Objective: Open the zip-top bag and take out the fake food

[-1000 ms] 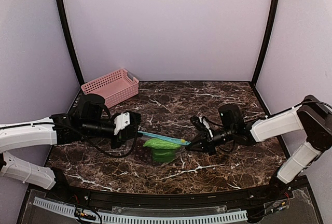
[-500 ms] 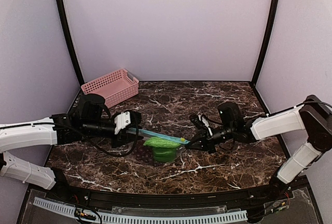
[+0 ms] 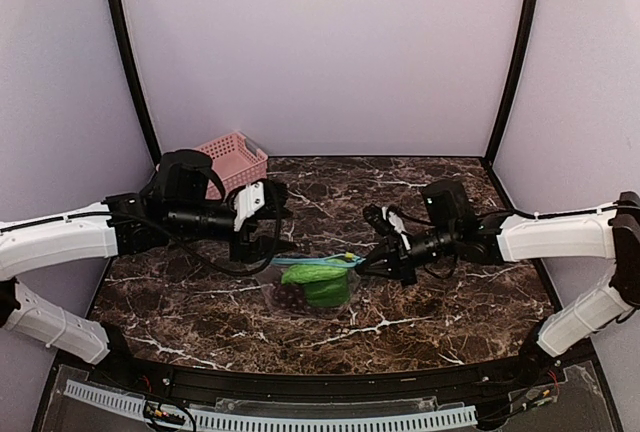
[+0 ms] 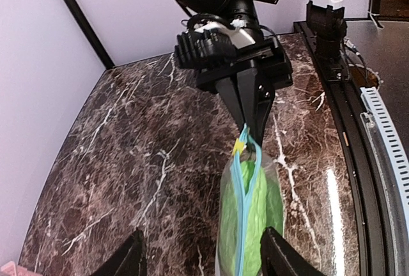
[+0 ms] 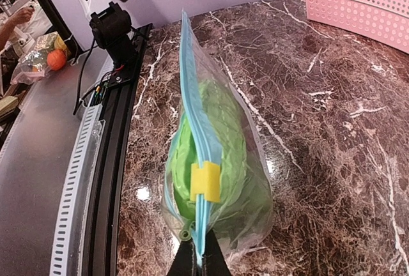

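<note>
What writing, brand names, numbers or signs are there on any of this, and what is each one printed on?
None: no word, number, brand or sign can be read in any view.
Zip-top bag: clear plastic, no print visible.
Yellow slider on its zip strip: plain.
Pink basket: no label visible.
White cover near the left arm's wrist: too small to tell whether it carries any marking.

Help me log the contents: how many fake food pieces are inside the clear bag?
2, both inside the zip-top bag: the green piece, and the dark grapes at its left. Others may be hidden behind them.
</note>
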`<act>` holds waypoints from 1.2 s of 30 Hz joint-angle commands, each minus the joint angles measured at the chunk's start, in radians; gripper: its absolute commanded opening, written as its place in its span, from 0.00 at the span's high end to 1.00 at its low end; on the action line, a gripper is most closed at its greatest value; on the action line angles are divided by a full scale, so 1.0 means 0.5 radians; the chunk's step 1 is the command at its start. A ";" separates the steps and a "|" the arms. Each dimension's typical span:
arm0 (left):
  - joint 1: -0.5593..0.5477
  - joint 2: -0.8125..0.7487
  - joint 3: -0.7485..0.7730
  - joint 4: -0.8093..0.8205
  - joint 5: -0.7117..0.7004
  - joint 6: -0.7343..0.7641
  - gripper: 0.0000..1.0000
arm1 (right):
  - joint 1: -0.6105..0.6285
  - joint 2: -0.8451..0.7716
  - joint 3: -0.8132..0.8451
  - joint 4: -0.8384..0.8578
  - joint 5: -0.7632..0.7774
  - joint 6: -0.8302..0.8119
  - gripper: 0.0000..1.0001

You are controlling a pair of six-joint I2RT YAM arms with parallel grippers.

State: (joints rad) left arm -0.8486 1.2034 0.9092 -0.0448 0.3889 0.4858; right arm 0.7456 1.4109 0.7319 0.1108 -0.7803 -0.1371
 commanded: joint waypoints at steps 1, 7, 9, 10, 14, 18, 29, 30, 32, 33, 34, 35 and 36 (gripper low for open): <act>-0.073 0.218 0.085 0.119 0.264 -0.026 0.41 | 0.070 0.006 0.085 -0.132 0.131 -0.076 1.00; -0.161 0.548 0.286 0.248 0.414 -0.062 0.46 | 0.105 -0.032 0.120 -0.215 0.191 -0.088 1.00; -0.198 0.614 0.307 0.271 0.403 -0.037 0.48 | 0.107 -0.048 0.118 -0.274 0.198 -0.088 1.00; -0.213 0.646 0.312 0.289 0.395 -0.023 0.50 | 0.109 -0.054 0.116 -0.280 0.198 -0.088 1.00; -0.240 0.715 0.342 0.303 0.372 -0.004 0.57 | 0.119 -0.066 0.116 -0.296 0.213 -0.092 1.00; -0.254 0.761 0.371 0.293 0.304 0.051 0.60 | 0.122 -0.065 0.119 -0.297 0.208 -0.097 1.00; -0.286 0.873 0.430 0.222 0.137 0.195 0.67 | 0.123 -0.077 0.111 -0.292 0.211 -0.106 1.00; -0.287 0.881 0.430 0.220 0.132 0.199 0.67 | 0.123 -0.074 0.110 -0.292 0.211 -0.108 1.00; -0.288 0.890 0.437 0.212 0.118 0.214 0.68 | 0.123 -0.077 0.111 -0.292 0.211 -0.109 1.00; -0.289 0.892 0.440 0.209 0.115 0.223 0.68 | 0.123 -0.078 0.108 -0.290 0.211 -0.109 1.00; -0.289 0.899 0.442 0.202 0.113 0.229 0.70 | 0.123 -0.076 0.107 -0.289 0.211 -0.109 1.00; -0.292 0.901 0.444 0.201 0.111 0.235 0.71 | 0.123 -0.074 0.106 -0.289 0.211 -0.109 1.00; -0.293 0.906 0.445 0.200 0.106 0.236 0.74 | 0.124 -0.074 0.104 -0.291 0.211 -0.110 1.00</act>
State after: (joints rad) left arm -0.9867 1.6535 1.0973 0.0795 0.4561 0.5766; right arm 0.7940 1.3956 0.7723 -0.0322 -0.6785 -0.1825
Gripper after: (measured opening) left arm 0.290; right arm 0.007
